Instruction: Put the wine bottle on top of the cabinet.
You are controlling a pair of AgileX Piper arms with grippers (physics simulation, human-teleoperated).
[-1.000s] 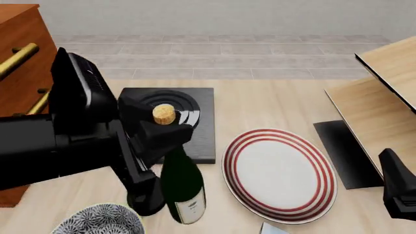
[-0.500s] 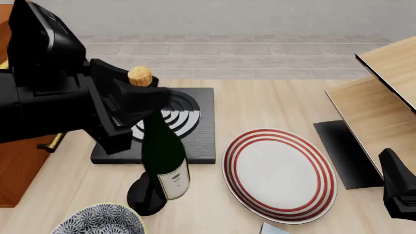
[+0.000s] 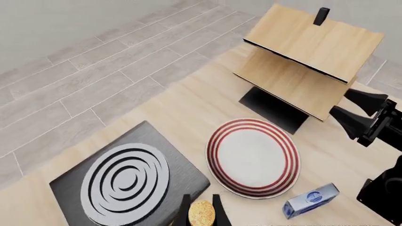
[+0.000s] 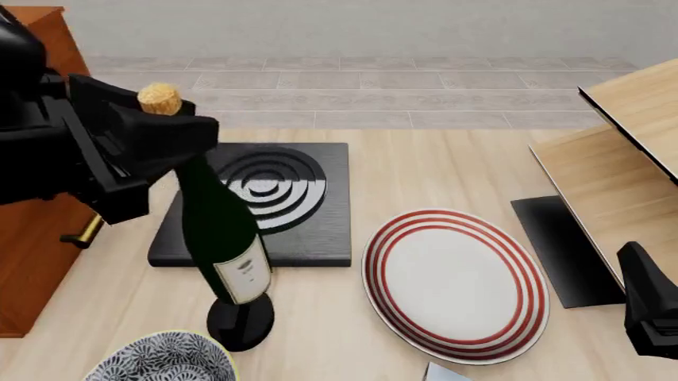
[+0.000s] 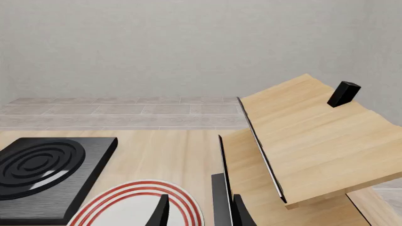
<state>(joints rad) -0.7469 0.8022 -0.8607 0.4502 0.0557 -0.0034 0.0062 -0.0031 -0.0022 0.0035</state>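
Note:
The dark green wine bottle (image 4: 221, 238), with tan cork (image 4: 160, 98) and white label, hangs tilted above the table. My left gripper (image 4: 175, 133) is shut on its neck just under the cork. In the left wrist view the cork (image 3: 202, 213) shows between the two fingers (image 3: 218, 213). The reddish-brown cabinet (image 4: 30, 262) stands at the left edge, mostly hidden behind my left arm; its top is near the picture's upper left corner. My right gripper (image 5: 201, 214) is open with nothing in it, low at the right (image 4: 649, 313), far from the bottle.
A black round stand (image 4: 240, 324) sits under the bottle. Behind it lies a black burner plate (image 4: 302, 202). A red-ringed plate (image 4: 456, 282) is in the middle, a patterned bowl (image 4: 159, 361) at the front left, a pale wood shelf (image 4: 625, 151) at right, and a small blue box (image 3: 311, 200).
My left arm has risen and swung left toward the cabinet, carrying the bottle up from beside the black stand. The right arm has not moved.

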